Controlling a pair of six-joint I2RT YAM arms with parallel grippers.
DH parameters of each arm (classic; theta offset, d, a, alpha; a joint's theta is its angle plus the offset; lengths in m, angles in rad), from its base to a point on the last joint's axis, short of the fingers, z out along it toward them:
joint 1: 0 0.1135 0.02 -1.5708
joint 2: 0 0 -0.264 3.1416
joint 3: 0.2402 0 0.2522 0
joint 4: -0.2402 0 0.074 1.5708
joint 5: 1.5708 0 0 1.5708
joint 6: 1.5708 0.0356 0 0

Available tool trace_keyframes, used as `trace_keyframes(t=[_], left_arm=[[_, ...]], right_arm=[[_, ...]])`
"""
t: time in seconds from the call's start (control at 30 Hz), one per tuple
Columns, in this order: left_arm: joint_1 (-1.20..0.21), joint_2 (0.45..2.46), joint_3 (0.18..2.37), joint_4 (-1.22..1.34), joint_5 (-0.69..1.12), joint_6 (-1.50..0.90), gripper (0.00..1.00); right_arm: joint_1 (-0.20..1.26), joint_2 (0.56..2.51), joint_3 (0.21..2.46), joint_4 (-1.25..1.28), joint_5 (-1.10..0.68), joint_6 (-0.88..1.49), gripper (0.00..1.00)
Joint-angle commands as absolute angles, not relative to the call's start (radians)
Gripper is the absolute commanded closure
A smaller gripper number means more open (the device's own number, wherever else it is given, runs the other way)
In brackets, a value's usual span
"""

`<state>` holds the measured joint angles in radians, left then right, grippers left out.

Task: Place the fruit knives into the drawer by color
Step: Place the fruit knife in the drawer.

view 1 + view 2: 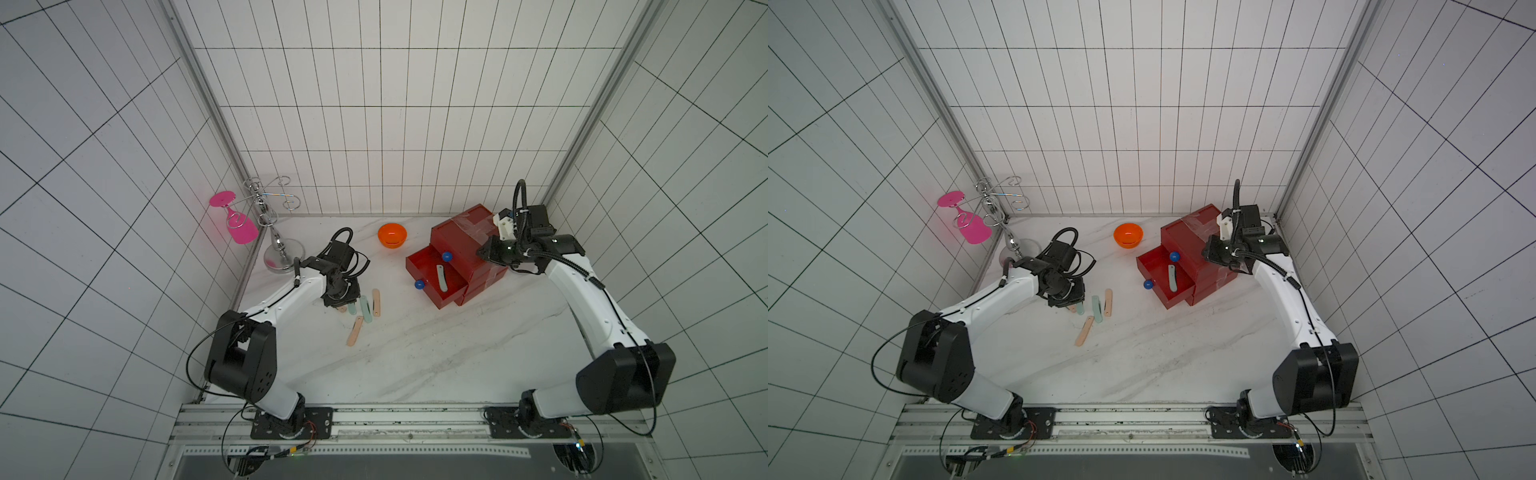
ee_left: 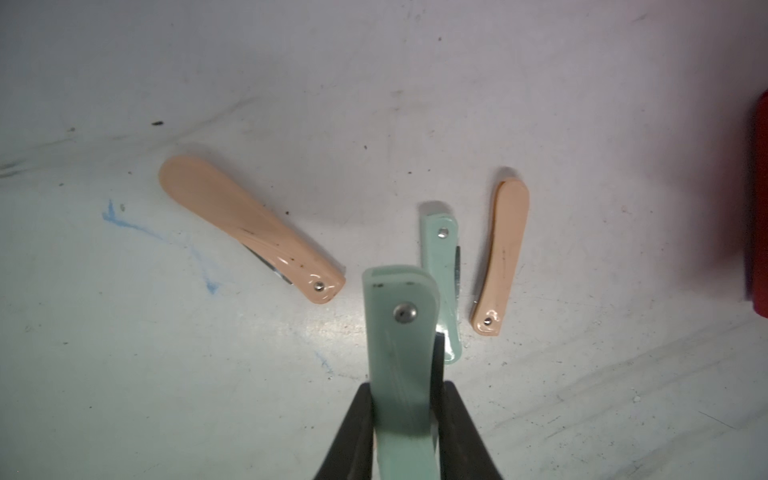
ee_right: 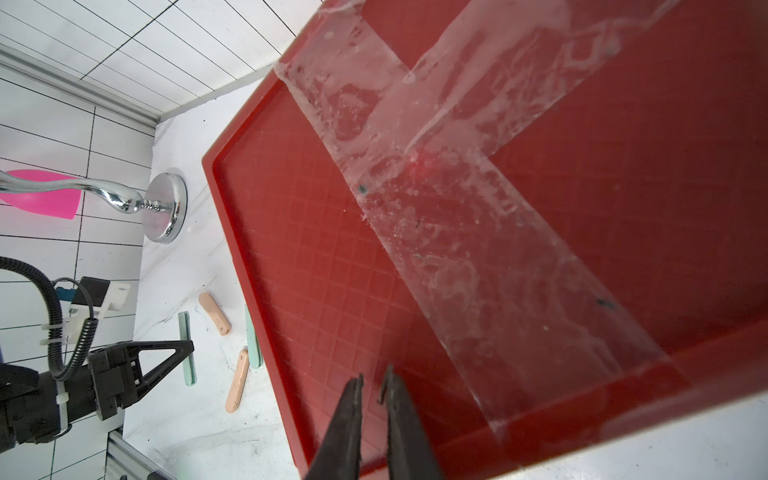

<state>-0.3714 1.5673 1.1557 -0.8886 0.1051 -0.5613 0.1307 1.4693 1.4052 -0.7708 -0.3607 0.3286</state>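
My left gripper [image 2: 405,415] is shut on a mint-green fruit knife [image 2: 401,353], low over the table left of centre [image 1: 343,301]. Beside it lie another mint knife [image 2: 442,282] and three peach-pink knives [image 2: 500,257] [image 2: 249,228]. The red drawer chest [image 1: 457,245] stands at the back right with one drawer pulled out. A mint-green knife [image 1: 441,278] lies in the open lower drawer. My right gripper [image 3: 374,382] hovers over the chest's taped top [image 3: 332,249], its jaws nearly together with nothing between them.
An orange bowl [image 1: 392,235] sits at the back centre. A chrome glass rack [image 1: 278,249] with a pink glass [image 1: 239,224] hanging from it stands in the back left corner. Blue knobs [image 1: 419,284] [image 1: 446,256] stick out from the drawers.
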Motion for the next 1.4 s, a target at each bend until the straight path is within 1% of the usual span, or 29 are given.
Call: trace_keyframes(t=[0.0,0.23,0.47,0.63,0.87,1.37], left_arm=[[-0.408,1.612,1.22,-0.883,0.124,-0.587,0.75],[-0.484,1.706,1.369,-0.882,0.163,-0.605,0.75],[-0.545,1.796,1.527,-0.853,0.255,-0.624,0.75],[-0.598,1.852,1.643,-0.845,0.284,-0.648,0.75],[-0.662,1.918,1.768,-0.774,0.328,-0.697,0.75],[-0.716,2.035,1.826,-0.673,0.332,-0.761,0.75]], right_arm=[[0.137,1.555,1.315,-1.011,-0.315,0.337,0.84],[0.142,1.563,1.315,-1.01,-0.314,0.341,0.85],[0.145,1.567,1.316,-1.009,-0.311,0.339,0.84],[0.145,1.572,1.315,-1.008,-0.313,0.339,0.85],[0.147,1.574,1.312,-1.003,-0.317,0.339,0.84],[0.147,1.577,1.302,-0.997,-0.317,0.338,0.84]])
